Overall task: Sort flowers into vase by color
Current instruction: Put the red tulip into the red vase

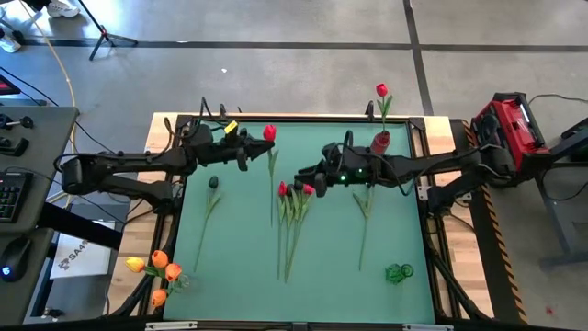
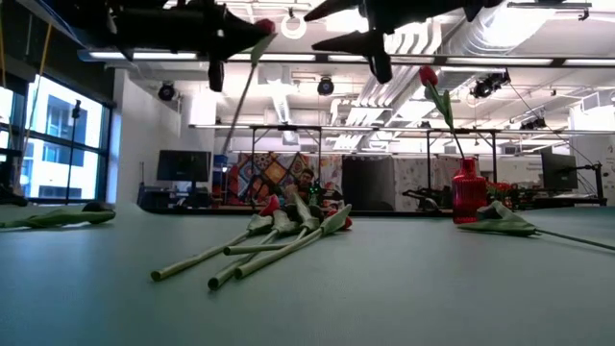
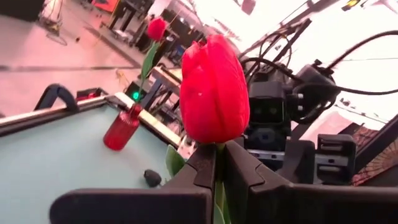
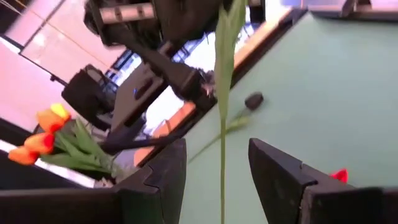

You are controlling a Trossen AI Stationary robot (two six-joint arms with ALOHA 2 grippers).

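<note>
We see the left pincer [image 1: 258,145] lifted over the far left part of the green bench [image 1: 331,267], clamped on the stem of a red tulip [image 1: 269,133] just under its bud, with the stem hanging down below it. The right pincer [image 1: 300,179] hovers near the middle of the bench with its fingers [image 4: 283,177] part-way apart and holding nothing; the hanging stem shows between them in its wrist view. Below it, a bunch of red and dark tulips [image 1: 294,191] lies flat on the bench. A dark tulip [image 1: 213,183] lies to the left, and another stem [image 1: 365,207] lies to the right. At the far right edge a red vase [image 1: 381,141] holds one red tulip upright [image 1: 381,90]. Orange tulips [image 1: 158,269] stand off the near left corner, and a green vase [image 1: 399,272] sits near right.
</note>
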